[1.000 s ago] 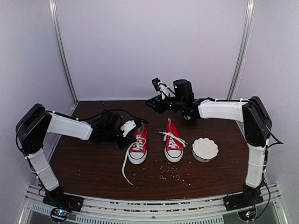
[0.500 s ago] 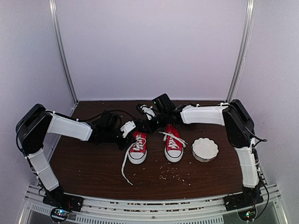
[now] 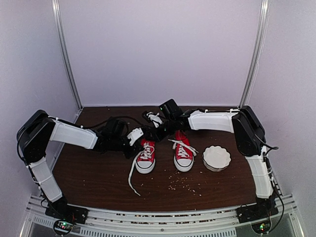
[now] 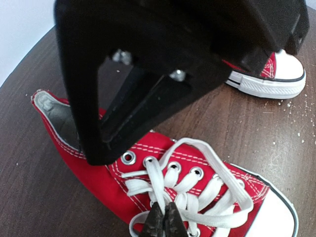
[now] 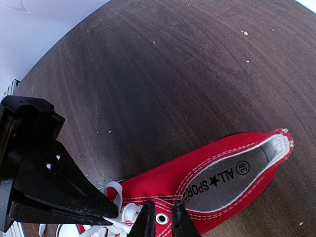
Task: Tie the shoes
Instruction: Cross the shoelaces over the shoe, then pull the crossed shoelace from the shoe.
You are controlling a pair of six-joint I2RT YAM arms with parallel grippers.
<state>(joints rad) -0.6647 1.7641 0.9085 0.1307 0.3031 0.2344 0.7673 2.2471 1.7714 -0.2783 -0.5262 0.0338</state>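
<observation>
My left claw (image 4: 163, 221) had its tips pressed together low among the crossed laces of the left shoe (image 3: 144, 157), though I could not tell whether a strand was pinched between them. That shoe sat at the middle of the counter (image 3: 94, 180), toe toward me, with 1 loose lace (image 3: 132, 176) trailing off its left side onto the wood. My right claw (image 5: 163, 222), reaching across from the right, hung over the same shoe's top eyelet with its tips narrowly apart and nothing clamped that I could see. The right shoe (image 3: 183, 153) stood just beside, its lace ends splayed, with no bow I could make out. A white bowl (image 3: 217, 158) sat farther right. I judged neither of the 2 shoes tied: both knots were left to do.
</observation>
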